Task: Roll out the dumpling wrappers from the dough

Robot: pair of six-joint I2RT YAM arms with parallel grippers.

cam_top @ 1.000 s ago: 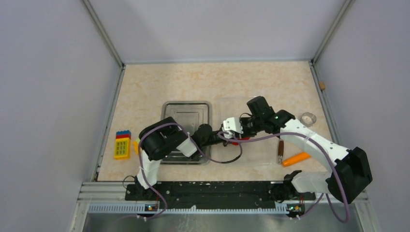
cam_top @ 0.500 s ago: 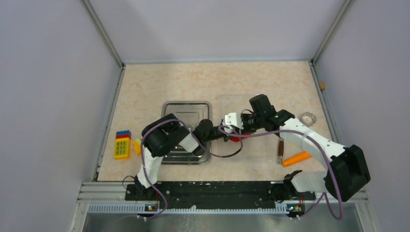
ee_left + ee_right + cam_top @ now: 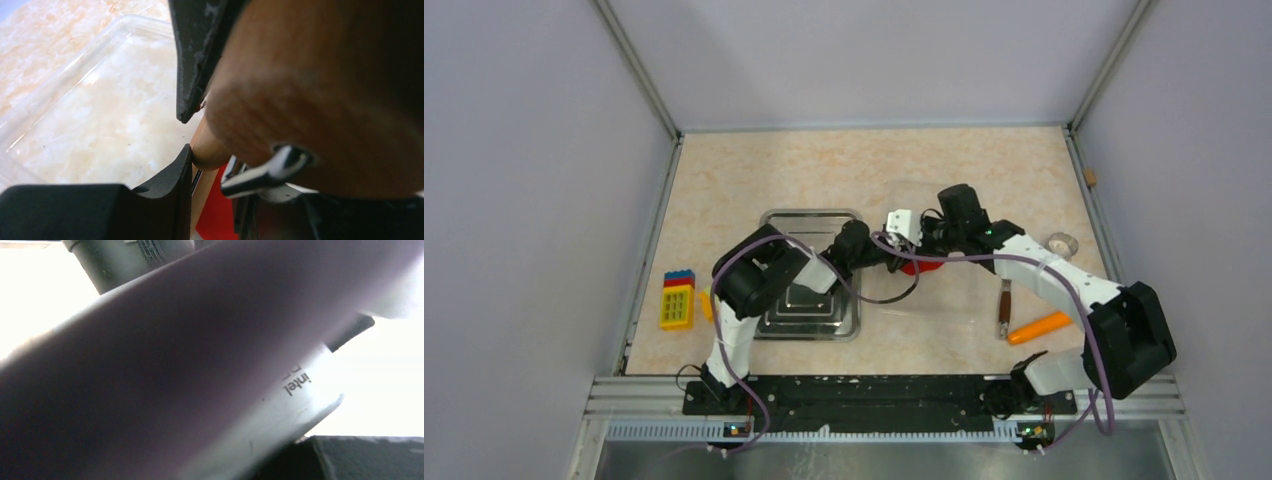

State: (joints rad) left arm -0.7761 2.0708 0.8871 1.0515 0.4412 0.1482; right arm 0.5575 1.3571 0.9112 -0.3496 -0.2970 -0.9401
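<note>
Meeting over the clear plastic tray (image 3: 944, 300), both arms nose to nose!
The left gripper (image 3: 187, 135) is clamped on a tan wooden rolling pin (image 3: 300, 100), with the flat bright red clay dough (image 3: 216, 212) just beneath it on the tray. The right gripper (image 3: 914, 248) crowds in beside it, its fingers hidden, so I cannot tell its grip.

Bystander items on desk (image 3: 724, 180), referenced to steel tray (image 3: 809, 212).
Yellow toy block (image 3: 676, 300) well left; clear plastic tray (image 3: 934, 310) just right; brown-handled utensil (image 3: 1004, 305) and orange carrot (image 3: 1036, 328) farther right, near each other; small clear ring (image 3: 1060, 244) farthest right.
</note>
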